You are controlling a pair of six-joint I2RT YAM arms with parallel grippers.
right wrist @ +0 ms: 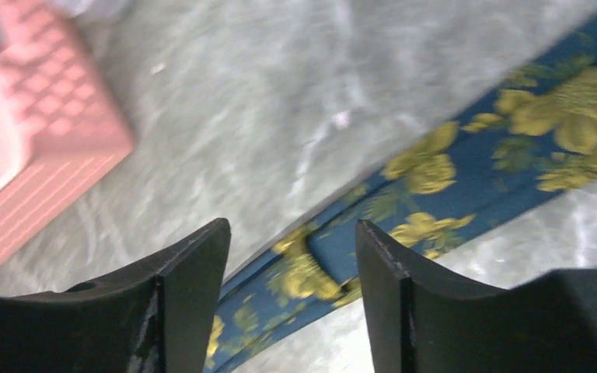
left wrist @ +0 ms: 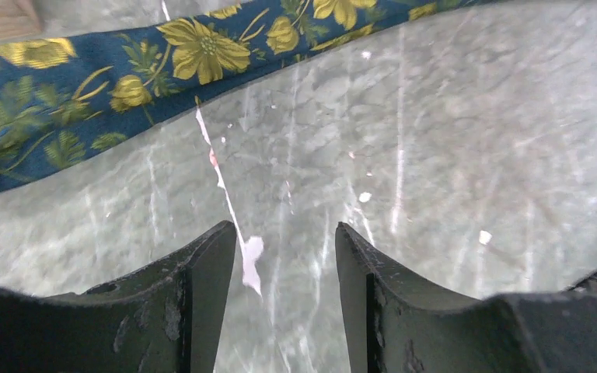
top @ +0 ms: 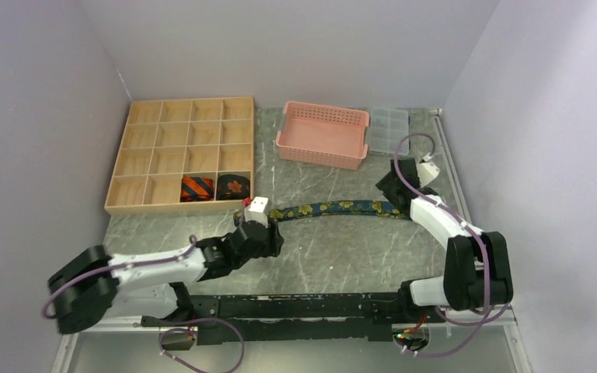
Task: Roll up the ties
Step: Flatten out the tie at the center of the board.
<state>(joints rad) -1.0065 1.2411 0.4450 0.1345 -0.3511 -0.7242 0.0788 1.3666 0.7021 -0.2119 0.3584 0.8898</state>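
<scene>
The floral tie [top: 334, 207] is laid out flat in a shallow arc across the middle of the marbled table [top: 334, 256], its ends near the two grippers. In front of it, toward the arm bases, a broad stretch of bare surface is left free; behind it, a narrower strip is left before the pink basket [top: 322, 136] and the clear compartment box [top: 389, 128] at the back wall.

The left gripper [top: 268, 231] is held low at the tie's left end. In the left wrist view its jaws are parted to a moderate gap over bare table, with the tie [left wrist: 202, 47] lying ahead of the fingertips, not between them. A pale streak [left wrist: 229, 210] is seen on the surface there.

The right gripper [top: 389, 198] is held over the tie's right end. Its jaws are likewise parted, and the tie [right wrist: 474, 155] is seen passing under the gap; contact cannot be told. The basket's corner [right wrist: 31, 140] stands close by.

The wooden divided tray [top: 179, 155] is set against the left wall, near the left gripper. In two neighbouring front compartments the rolled striped tie [top: 197, 187] and leaf-motif tie [top: 234, 186] are stowed.
</scene>
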